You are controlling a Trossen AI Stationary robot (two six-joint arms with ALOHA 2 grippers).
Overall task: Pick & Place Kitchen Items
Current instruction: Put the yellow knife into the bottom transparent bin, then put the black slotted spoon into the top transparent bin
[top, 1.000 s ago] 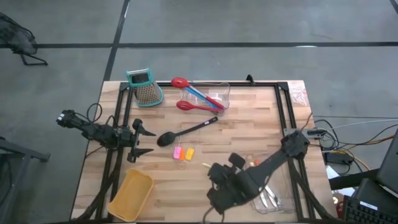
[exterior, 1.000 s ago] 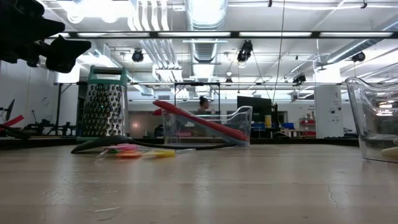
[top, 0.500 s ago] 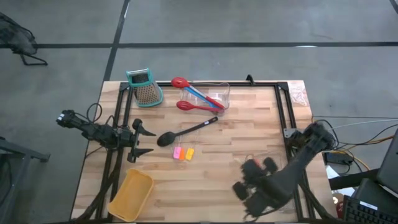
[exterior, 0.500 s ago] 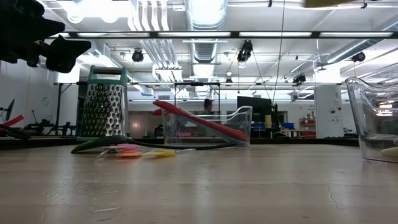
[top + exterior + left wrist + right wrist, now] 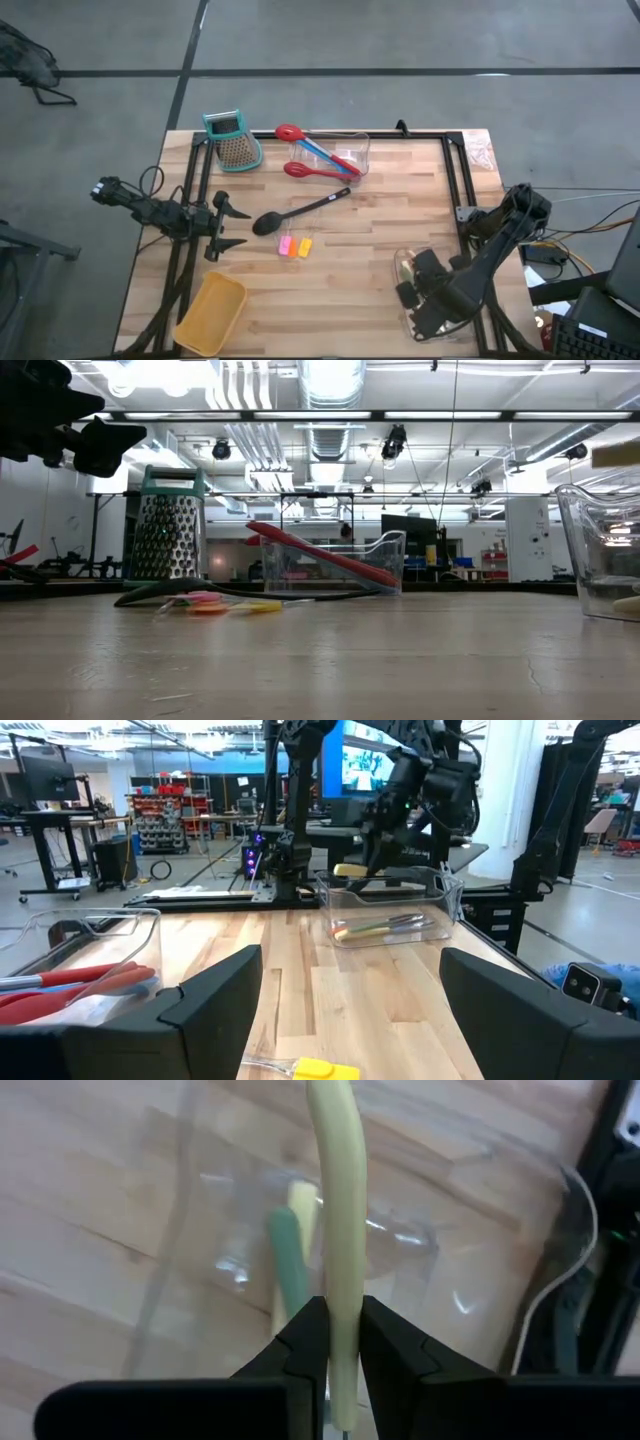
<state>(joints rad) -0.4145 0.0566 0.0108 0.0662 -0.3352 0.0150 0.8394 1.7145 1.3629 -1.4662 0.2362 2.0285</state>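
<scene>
Right wrist view shows the right claw (image 5: pixel 335 1342) pinched narrow on a pale yellow-handled utensil (image 5: pixel 338 1220), which runs straight out from between the two dark fingers (image 5: pixel 300 1342). Below it sits the clear plastic bin (image 5: pixel 190 1230) at the near right of the wooden worktop (image 5: pixel 350 250), with a green-handled tool (image 5: pixel 287 1260) and another pale yellow piece lying inside.

From the high view, the right claw (image 5: pixel 425 300) hangs over that clear bin (image 5: pixel 405 262), the arm reaching in from the right edge of the worktop. The left claw (image 5: pixel 222 228) waits at the left side, its fingers (image 5: pixel 215 990) spread wide and holding nothing.

A black ladle (image 5: pixel 295 212) lies slantwise near the middle of the worktop, just right of the left claw. Near its bowl, on the near side, rest small pink and orange pieces (image 5: pixel 294 246), touching each other. At the far side, a second clear bin (image 5: pixel 358 143) holds red spoons (image 5: pixel 312 170) and a blue spoon (image 5: pixel 318 151), their bowls poking out past its left end. A teal-topped metal grater (image 5: pixel 232 139) lies at the far left, and a yellow bin (image 5: pixel 212 312) sits at the near left corner.

Across the left wrist view, the right arm's claw (image 5: pixel 375 868) shows over the clear bin (image 5: pixel 440 895), gripping the yellow utensil (image 5: pixel 352 869) just above the rim, with more handled tools (image 5: pixel 385 926) resting in the bin's bottom.
</scene>
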